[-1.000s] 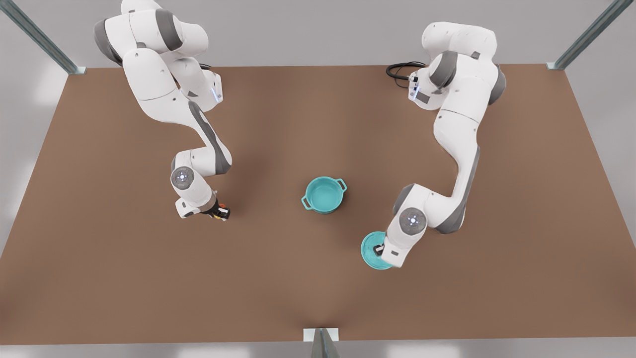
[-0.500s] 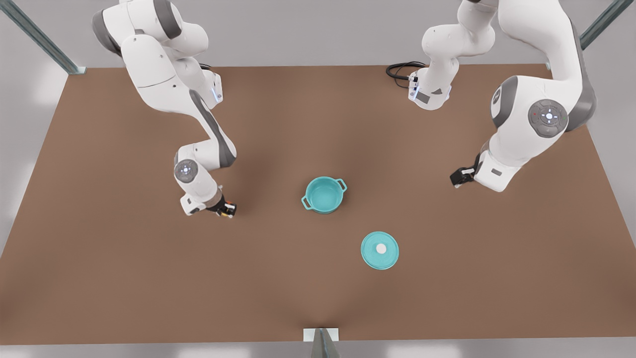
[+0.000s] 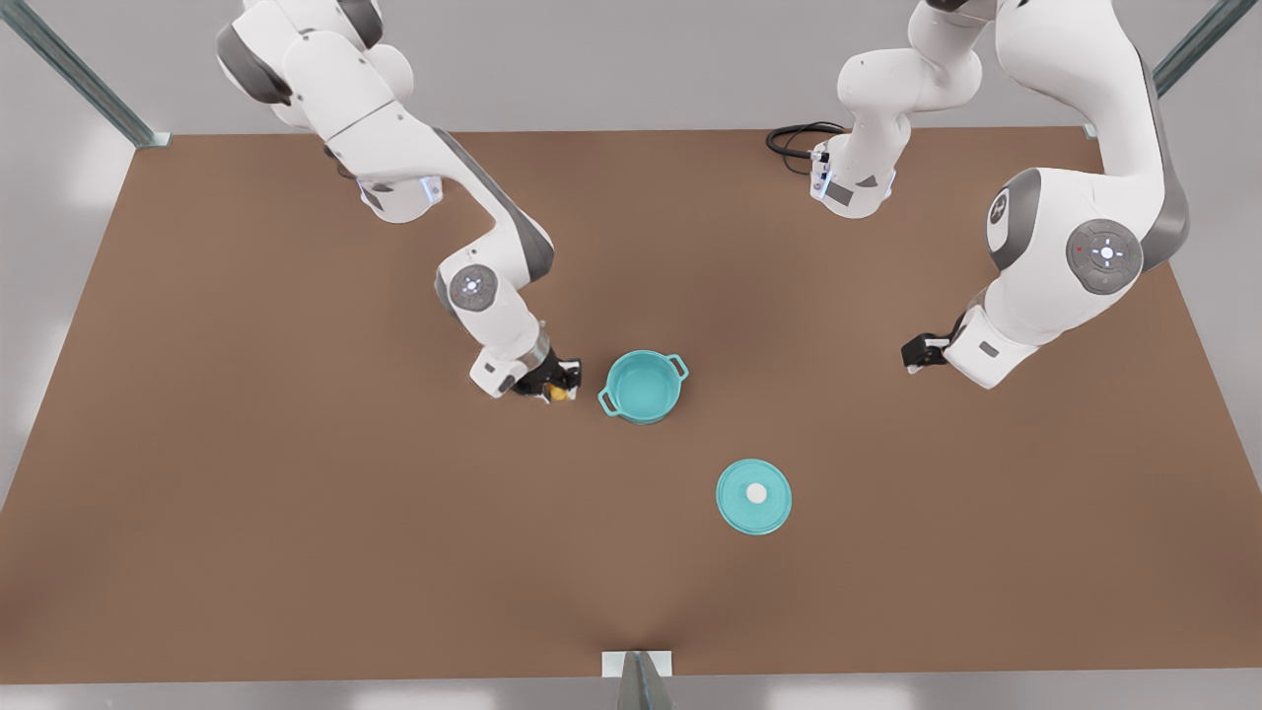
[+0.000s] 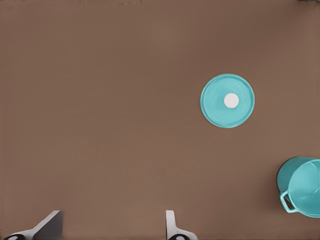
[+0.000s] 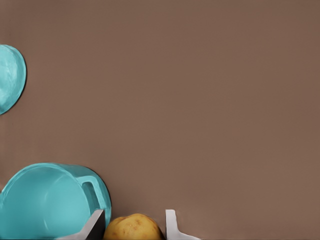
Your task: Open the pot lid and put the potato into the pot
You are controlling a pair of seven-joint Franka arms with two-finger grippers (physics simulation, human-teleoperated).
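The potato (image 5: 132,227) is pinched between my right gripper's fingers (image 5: 134,220), a yellow lump with orange patches. In the front view this gripper (image 3: 554,383) hangs with the potato (image 3: 558,393) just off the rim of the open teal pot (image 3: 643,387), on the front view's left side of it. The pot (image 5: 50,200) stands upright with nothing inside. The pot lid (image 3: 753,496) lies flat on the table, white knob up, in front of the pot. My left gripper (image 3: 917,353) waits open and empty at the front view's right, looking down on the lid (image 4: 227,100) and pot (image 4: 302,186).
The brown table (image 3: 246,513) stretches bare around the pot and lid. A black cable (image 3: 794,138) coils by the arm base at the back. Metal frame posts (image 3: 641,680) stand at the corners and the front edge.
My right gripper carried the potato toward the front view's right, up to the pot. My left gripper let go of the lid and pulled away to the front view's right.
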